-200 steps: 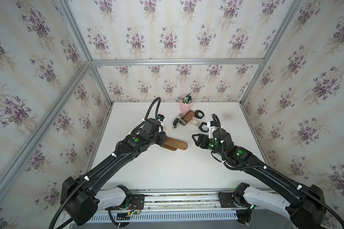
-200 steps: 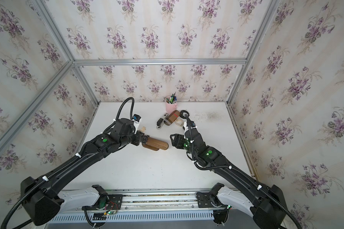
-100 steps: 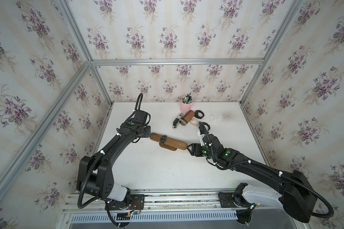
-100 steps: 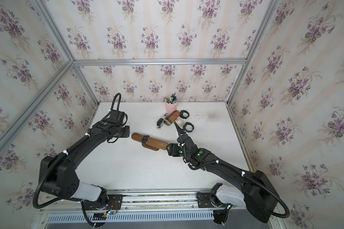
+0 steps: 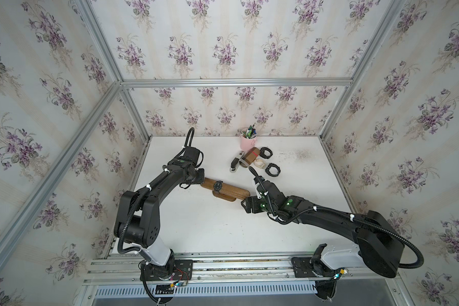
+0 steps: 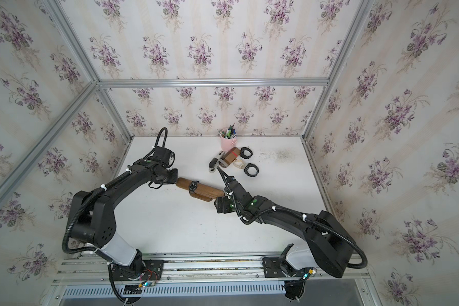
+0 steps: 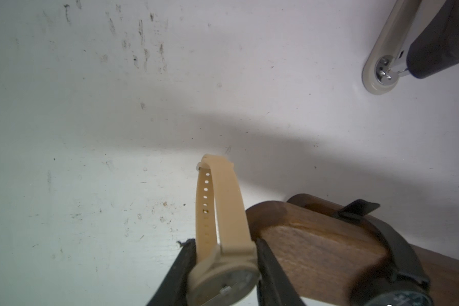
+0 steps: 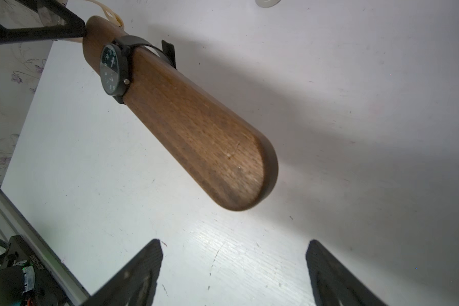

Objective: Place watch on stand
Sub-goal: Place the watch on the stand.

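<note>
Left gripper (image 7: 223,254) clamping a beige wristwatch (image 7: 231,227) at the end of the dark-brown wooden bar stand (image 8: 186,124); right gripper (image 8: 235,246) spread wide, empty.

Our left arm (image 5: 159,190) reaches from the worktop's (image 5: 210,233) near-left corner toward its middle, left gripper (image 7: 224,245) clamped on a cream watch (image 7: 228,206). Our right arm (image 5: 329,220) stretches low from the near-right corner, right gripper (image 8: 233,246) with jaws spread wide.

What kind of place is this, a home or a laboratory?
Probably a laboratory test booth: floral wallpaper panels on an aluminium frame, and two robot arms bolted to a rail.
</note>
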